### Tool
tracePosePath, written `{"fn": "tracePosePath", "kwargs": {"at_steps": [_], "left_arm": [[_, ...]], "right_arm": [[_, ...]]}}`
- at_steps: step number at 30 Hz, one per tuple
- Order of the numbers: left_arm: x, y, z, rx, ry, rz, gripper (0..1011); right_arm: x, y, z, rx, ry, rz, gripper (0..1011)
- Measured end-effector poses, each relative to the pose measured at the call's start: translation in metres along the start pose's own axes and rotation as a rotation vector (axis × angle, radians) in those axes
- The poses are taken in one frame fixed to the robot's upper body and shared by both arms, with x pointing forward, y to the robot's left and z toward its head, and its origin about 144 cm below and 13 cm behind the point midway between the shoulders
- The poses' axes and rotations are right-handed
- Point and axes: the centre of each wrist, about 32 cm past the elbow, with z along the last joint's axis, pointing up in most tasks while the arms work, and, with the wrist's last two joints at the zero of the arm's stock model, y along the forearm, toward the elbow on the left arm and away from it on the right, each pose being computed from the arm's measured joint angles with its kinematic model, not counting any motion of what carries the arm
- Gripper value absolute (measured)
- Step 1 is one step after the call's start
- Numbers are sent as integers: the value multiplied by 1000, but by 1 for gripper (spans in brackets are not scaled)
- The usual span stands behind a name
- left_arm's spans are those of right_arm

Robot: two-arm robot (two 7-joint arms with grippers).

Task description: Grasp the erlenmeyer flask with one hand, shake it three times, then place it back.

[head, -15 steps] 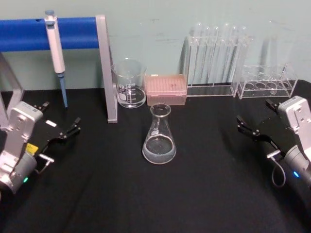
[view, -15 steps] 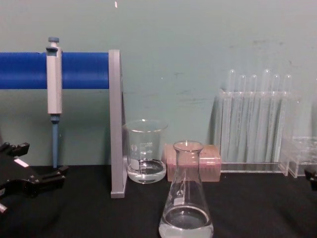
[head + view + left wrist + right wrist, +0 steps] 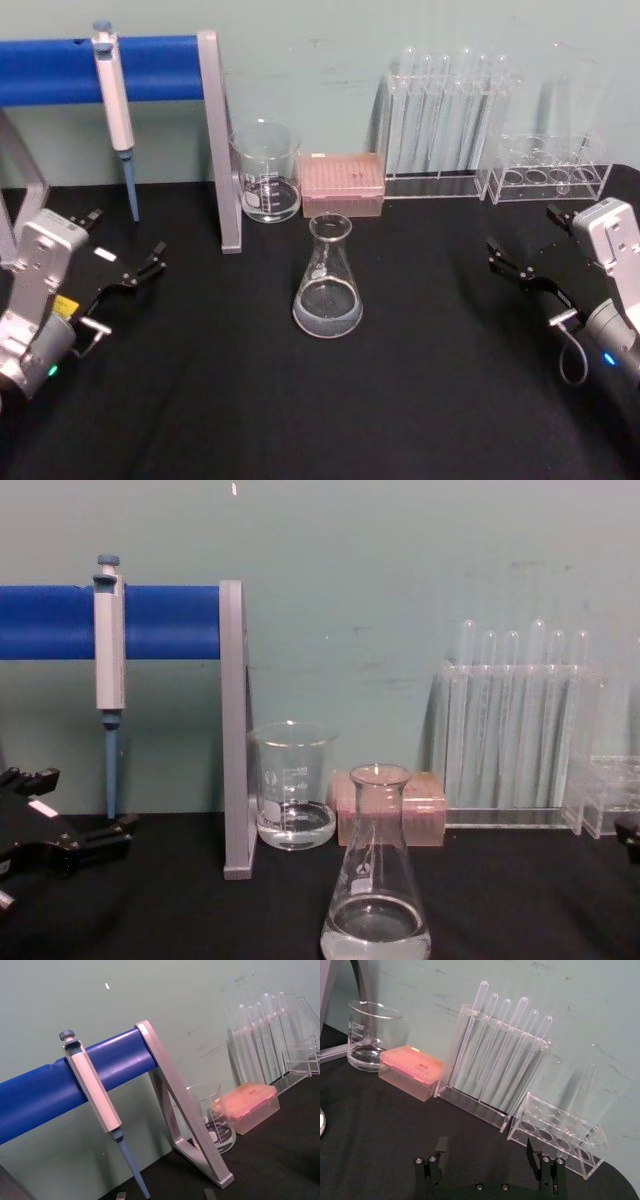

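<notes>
Standing erlenmeyer flask (image 3: 327, 280): upright on table (image 3: 200, 400), near beaker (image 3: 267, 172), front-right of it, ungripped, some clear liquid inside.
Left gripper (image 3: 125, 240): fingers spread, empty, well left of beaker.
Right gripper (image 3: 525, 232): fingers spread, empty, far right of beaker.

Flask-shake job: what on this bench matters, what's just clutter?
Job: erlenmeyer flask, mid-table, untouched; left gripper and right gripper, both open, either side.
Clutter: beaker, pink tip box, pipette on blue stand, test tube rack, small clear rack.
</notes>
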Motion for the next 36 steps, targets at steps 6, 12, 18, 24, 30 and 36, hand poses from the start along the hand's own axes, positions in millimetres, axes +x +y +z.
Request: {"fn": "tracePosePath", "kwargs": {"at_steps": [6, 12, 18, 24, 30, 36], "left_arm": [[0, 0, 0, 0, 0, 0, 1001], [0, 0, 0, 0, 0, 0, 1001], [0, 0, 0, 0, 0, 0, 1001], [0, 0, 0, 0, 0, 0, 1001], [0, 0, 0, 0, 0, 0, 1001], [0, 0, 0, 0, 0, 0, 1001]], "right_arm": [[0, 0, 0, 0, 0, 0, 1000], [0, 0, 0, 0, 0, 0, 1000], [3, 1, 1, 6, 13, 3, 1000], [8, 1, 5, 11, 97, 34, 1000], [15, 0, 14, 5, 245, 102, 1000], [19, -1, 21, 2, 351, 200, 1000]]}}
